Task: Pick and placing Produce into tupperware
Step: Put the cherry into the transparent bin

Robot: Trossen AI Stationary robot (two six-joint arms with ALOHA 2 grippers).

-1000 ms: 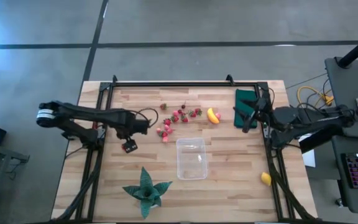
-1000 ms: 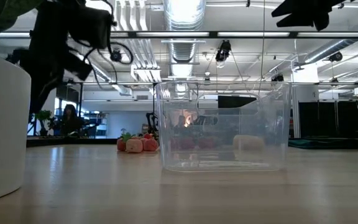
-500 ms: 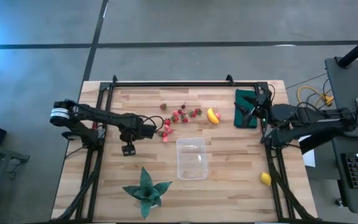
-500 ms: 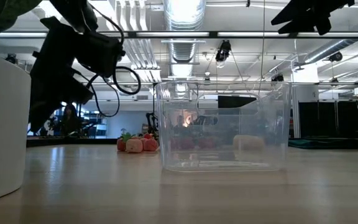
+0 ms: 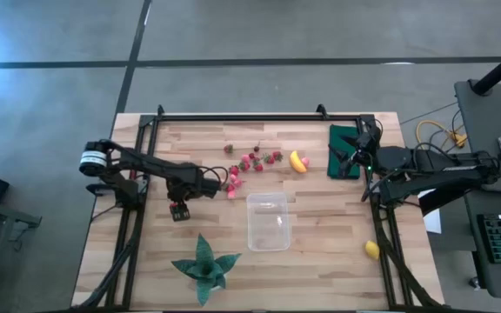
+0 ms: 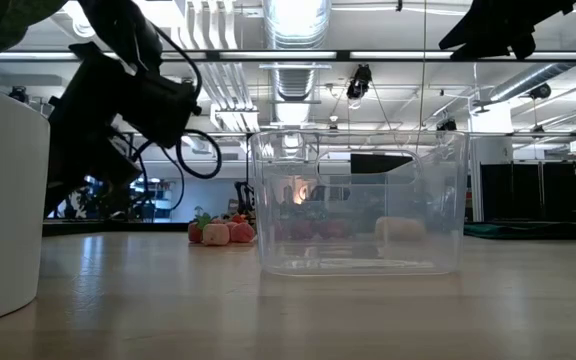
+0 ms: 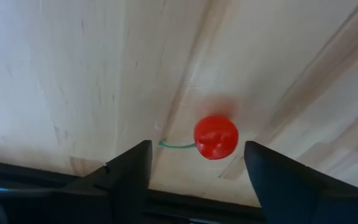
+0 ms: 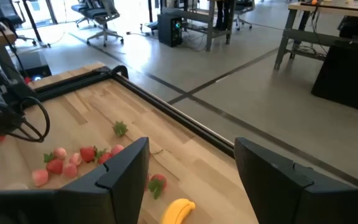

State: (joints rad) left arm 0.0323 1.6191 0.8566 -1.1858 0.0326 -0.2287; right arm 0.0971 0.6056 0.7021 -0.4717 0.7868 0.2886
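Small red and pink strawberries (image 5: 255,161) lie scattered on the wooden table, far of the clear tupperware (image 5: 268,222), which stands empty. The yellow banana (image 5: 297,162) lies right of them, and the yellow lemon (image 5: 371,249) lies near the right edge. My left gripper (image 5: 218,180) is open beside the pink pieces (image 5: 232,183). Its wrist view (image 7: 196,146) shows a round red piece with a thin green stem (image 7: 216,137) on the wood between its fingers, untouched. My right gripper (image 5: 344,158) is open and empty above a dark green rectangle (image 5: 344,137).
A green spiky-leaved plant (image 5: 203,265) stands in a white pot near the table's near edge, left of the tupperware. A black frame rail (image 5: 242,117) runs along the far edge. In the low view the tupperware (image 6: 358,200) stands in front of the strawberries (image 6: 218,232).
My left gripper has moved down toward the table, closing in on the round red piece left of the tupperware. The produce and the tupperware have stayed where they were.
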